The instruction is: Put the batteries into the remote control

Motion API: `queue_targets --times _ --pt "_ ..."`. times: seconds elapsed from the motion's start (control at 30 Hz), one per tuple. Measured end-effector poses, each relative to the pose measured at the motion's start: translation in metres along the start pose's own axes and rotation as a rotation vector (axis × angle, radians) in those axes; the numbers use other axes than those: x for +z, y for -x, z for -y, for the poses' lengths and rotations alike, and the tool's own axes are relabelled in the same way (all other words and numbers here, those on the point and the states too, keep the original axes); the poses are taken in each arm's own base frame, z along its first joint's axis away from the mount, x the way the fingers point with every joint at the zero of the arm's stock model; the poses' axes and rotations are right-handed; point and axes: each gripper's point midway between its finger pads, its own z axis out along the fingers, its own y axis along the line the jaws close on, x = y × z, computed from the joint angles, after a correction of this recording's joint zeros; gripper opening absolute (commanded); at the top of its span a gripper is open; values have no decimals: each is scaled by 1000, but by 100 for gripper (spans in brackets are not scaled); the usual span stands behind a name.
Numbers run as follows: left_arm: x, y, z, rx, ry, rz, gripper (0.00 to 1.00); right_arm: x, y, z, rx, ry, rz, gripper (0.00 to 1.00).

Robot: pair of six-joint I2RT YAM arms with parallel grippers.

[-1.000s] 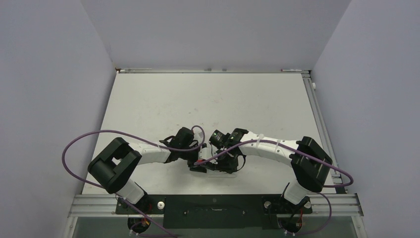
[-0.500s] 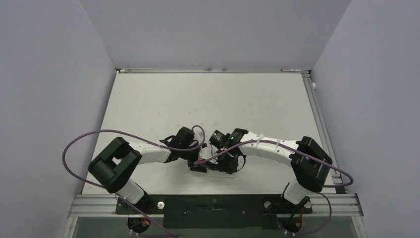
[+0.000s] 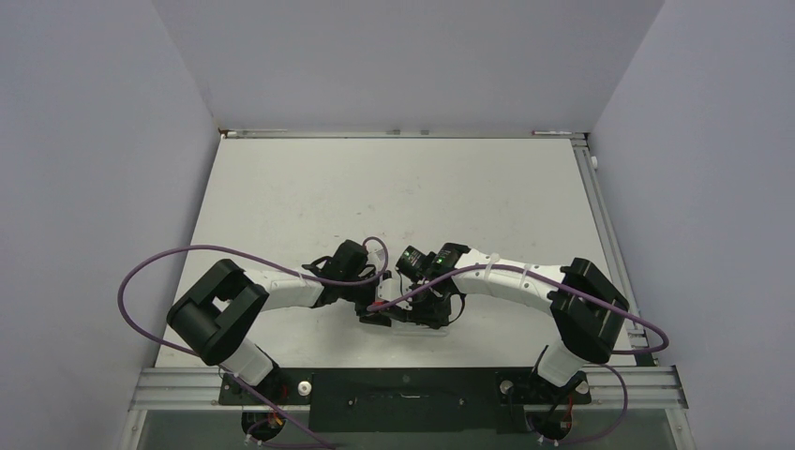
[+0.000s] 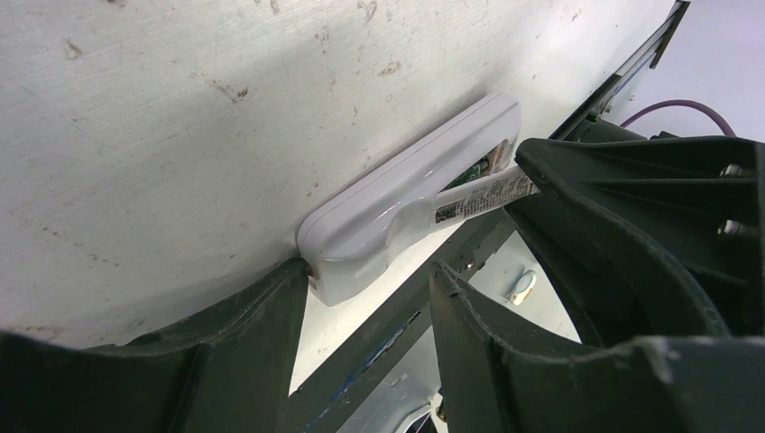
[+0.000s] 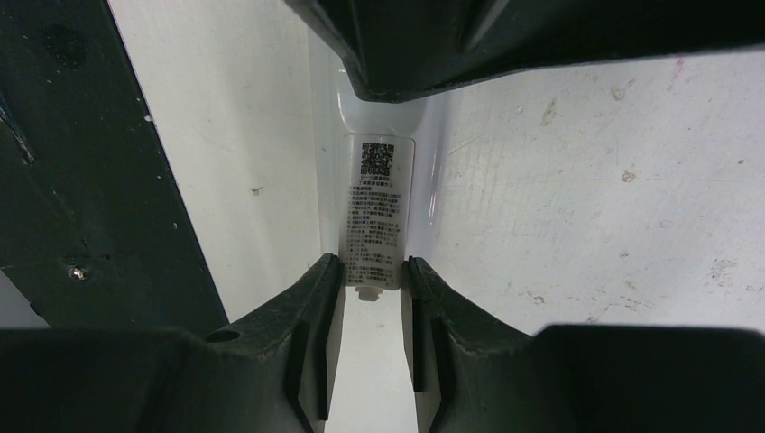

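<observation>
The remote control (image 4: 406, 194) is a slim white bar lying back-up near the table's front edge; from above only a white sliver of the remote control (image 3: 405, 325) shows under both wrists. My right gripper (image 5: 372, 266) is shut on its battery cover (image 5: 377, 207), a white strip with a printed label, tilted up off the body (image 4: 478, 194). My left gripper (image 4: 370, 269) stands open around the remote's other end, with one fingertip (image 4: 293, 271) touching it. A greenish-brown recess (image 4: 471, 171) shows under the raised cover. No batteries show in any view.
A dark metal rail (image 4: 379, 334) runs along the table's near edge right beside the remote. Purple cables (image 3: 169, 258) loop off both arms. Grey walls close in the scuffed white table (image 3: 394, 187) on three sides.
</observation>
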Motion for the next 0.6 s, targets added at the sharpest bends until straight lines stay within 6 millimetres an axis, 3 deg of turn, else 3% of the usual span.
queue_targets --times 0.6 --pt "1 0 0 3 2 1 49 1 8 1 -12 -6 28 36"
